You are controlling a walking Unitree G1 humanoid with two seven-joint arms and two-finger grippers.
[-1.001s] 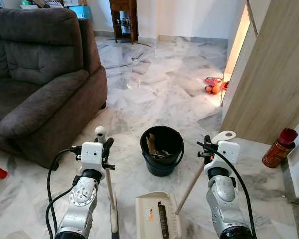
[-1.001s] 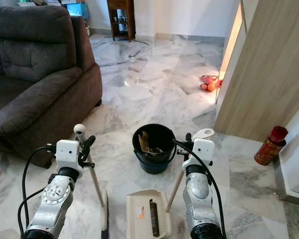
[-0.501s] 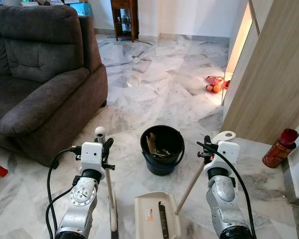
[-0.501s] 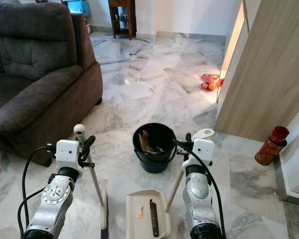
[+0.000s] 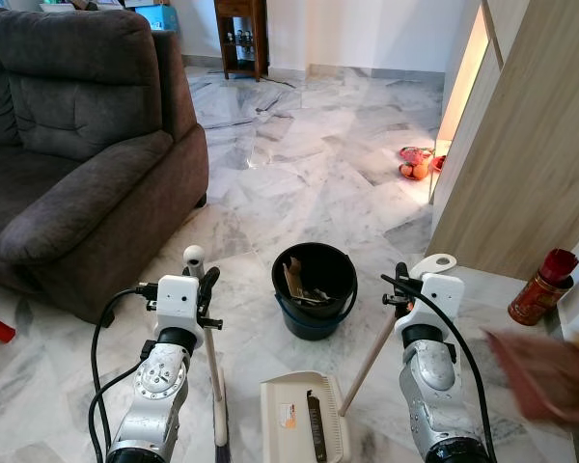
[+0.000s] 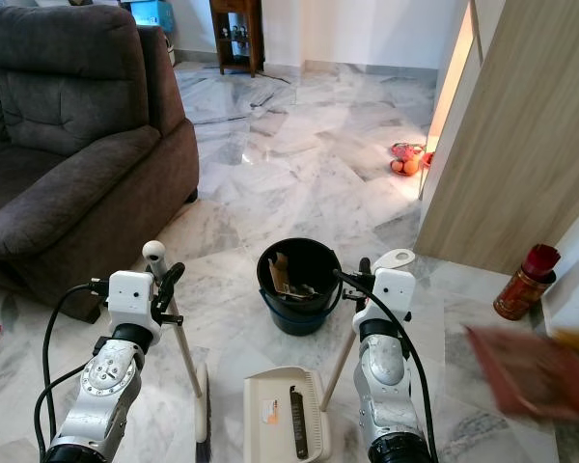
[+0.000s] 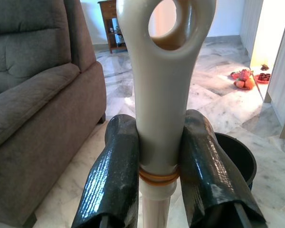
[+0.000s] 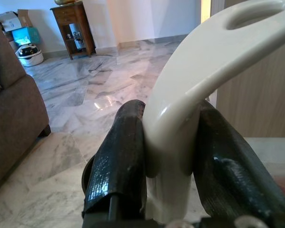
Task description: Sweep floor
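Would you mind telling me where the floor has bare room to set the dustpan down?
Bare marble lies between the sofa and the wooden panel, beyond the bucket. It is crowded near the robot, where the dustpan and broom sit.

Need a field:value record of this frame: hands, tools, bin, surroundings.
left hand: shut on broom handle, fingers on either side of it
right hand: shut on dustpan handle
broom: upright, head low on the floor by the left arm
dustpan: on the floor between the arms
bucket: black, ahead of the dustpan, scraps inside
sofa: dark, to the robot's left
red tin: on the floor at the right, by the wooden panel
blurred reddish object: near right, cannot identify
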